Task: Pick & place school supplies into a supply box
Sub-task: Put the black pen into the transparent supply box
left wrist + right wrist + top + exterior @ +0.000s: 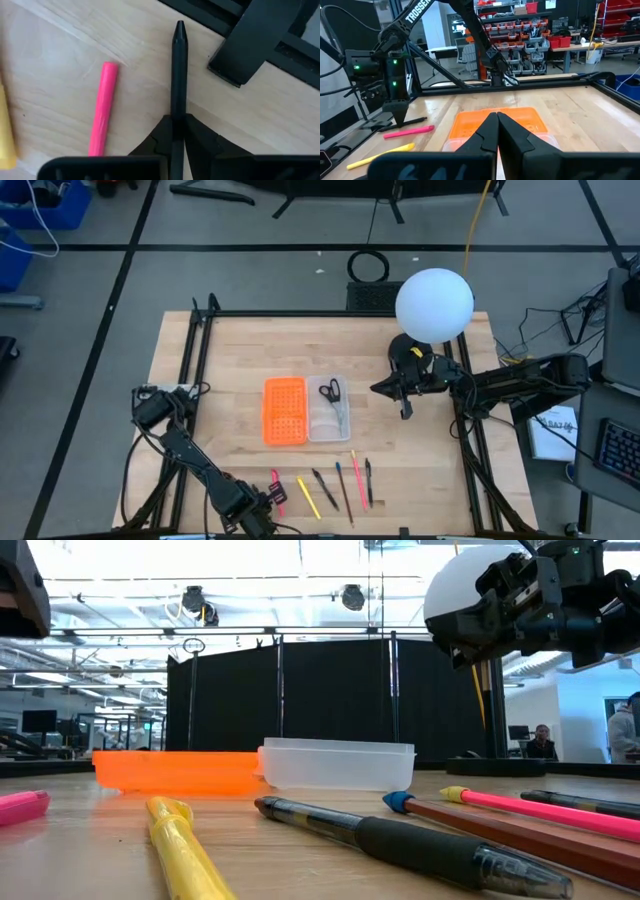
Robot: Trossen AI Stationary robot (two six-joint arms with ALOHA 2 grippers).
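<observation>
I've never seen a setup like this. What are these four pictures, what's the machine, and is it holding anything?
It is a robot with two dark arms at a wooden table, each ending in a two-finger gripper. One picture looks straight down, one looks level across the tabletop, and two come from cameras on the wrists. In the middle lies an open supply box: an orange half and a clear half with scissors inside. Pens and pencils lie in a row near the front edge. The left gripper, at the front left corner, is shut on a black pen beside a pink pen. The right gripper hangs shut and empty above the table, right of the box.
</observation>
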